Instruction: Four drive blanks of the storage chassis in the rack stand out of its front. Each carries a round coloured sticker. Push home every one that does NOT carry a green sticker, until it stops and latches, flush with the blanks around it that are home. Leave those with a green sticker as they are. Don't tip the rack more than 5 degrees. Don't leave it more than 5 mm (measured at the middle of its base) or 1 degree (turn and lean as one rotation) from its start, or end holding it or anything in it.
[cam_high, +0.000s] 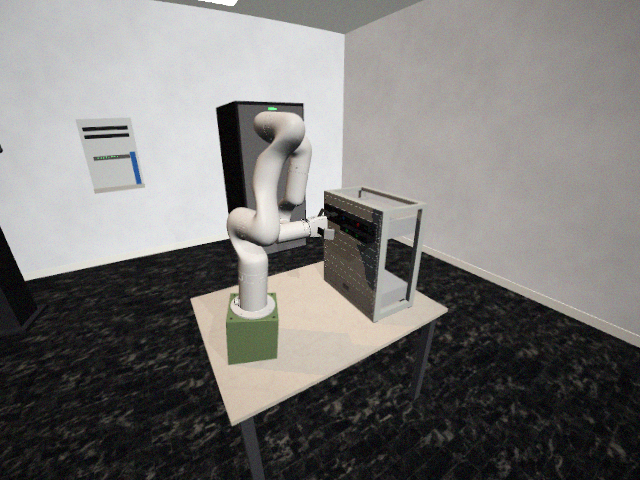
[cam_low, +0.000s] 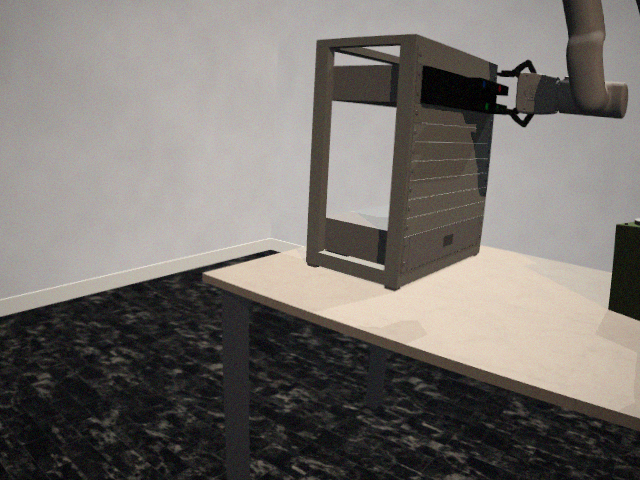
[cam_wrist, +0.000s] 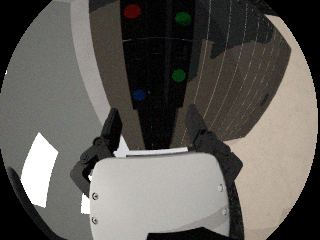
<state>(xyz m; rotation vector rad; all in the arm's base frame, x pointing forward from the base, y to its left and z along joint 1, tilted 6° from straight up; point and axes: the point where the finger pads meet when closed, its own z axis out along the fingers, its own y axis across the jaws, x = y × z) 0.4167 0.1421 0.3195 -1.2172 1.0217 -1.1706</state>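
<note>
Right now pincer (cam_low: 509, 94) spread wide, empty, at chassis (cam_low: 454, 90) front, high in rack (cam_low: 404, 155) on desk (cam_low: 465, 310). Nearest in wrist view: blue sticker (cam_wrist: 139, 95), green sticker (cam_wrist: 179, 75) beside it. Farther: red sticker (cam_wrist: 132, 11), second green sticker (cam_wrist: 183, 18). Exterior view shows blanks with stickers standing proud of front. Judgement: nothing latched yet; blue and red blanks left to push home, greens to stay out. Rack looks upright, square on desk.

My pincer (cam_low: 509, 96) hovering wide just before the chassis front (cam_low: 454, 90), rack (cam_low: 400, 170) standing on the counter (cam_low: 465, 320), my base (cam_high: 251, 335) sitting beside.
</note>
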